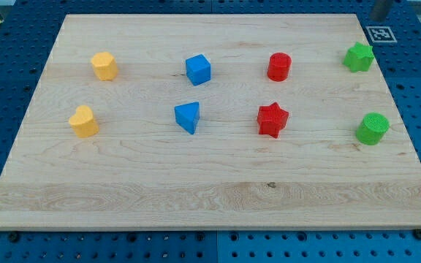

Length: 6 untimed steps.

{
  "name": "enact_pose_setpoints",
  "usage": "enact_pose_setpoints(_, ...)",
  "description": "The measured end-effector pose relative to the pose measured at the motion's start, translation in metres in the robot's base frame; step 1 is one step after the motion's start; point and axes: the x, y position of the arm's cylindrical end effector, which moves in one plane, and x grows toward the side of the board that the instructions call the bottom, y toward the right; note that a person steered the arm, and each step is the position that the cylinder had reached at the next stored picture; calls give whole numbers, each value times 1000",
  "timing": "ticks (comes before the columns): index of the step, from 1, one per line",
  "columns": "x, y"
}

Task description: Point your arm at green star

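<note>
A pale wooden board (218,186) carries two yellow blocks (104,66) (84,121), a blue cube (198,69), a blue wedge (188,116), a red cylinder (279,66), a red star (272,119), a green star (358,57) and a green cylinder (373,128)

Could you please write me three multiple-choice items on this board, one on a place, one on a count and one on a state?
1. Where is the green star?
A. the view's top right
B. the view's bottom left
C. the board's middle

2. How many blocks lie on the wooden board?
A. six
B. eight
C. ten

3. What is my tip doing?
A. pressing on the red star
B. standing apart from every block, above the green star at the view's top edge
C. resting between the two blue blocks

Key: 1 A, it sits by the top right corner, above the green cylinder. 2 B, two each of yellow, blue, red and green. 3 B, only the rod's dark end shows there, off the board.
</note>
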Motion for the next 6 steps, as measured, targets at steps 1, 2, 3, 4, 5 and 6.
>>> enact_pose_setpoints(1, 0, 0)
enact_pose_setpoints(2, 8, -16)
enact_pose_setpoints(3, 39, -69)
enact_pose_setpoints(4, 56, -118)
enact_pose_setpoints(5, 78, -148)
enact_pose_setpoints(6, 97, -146)
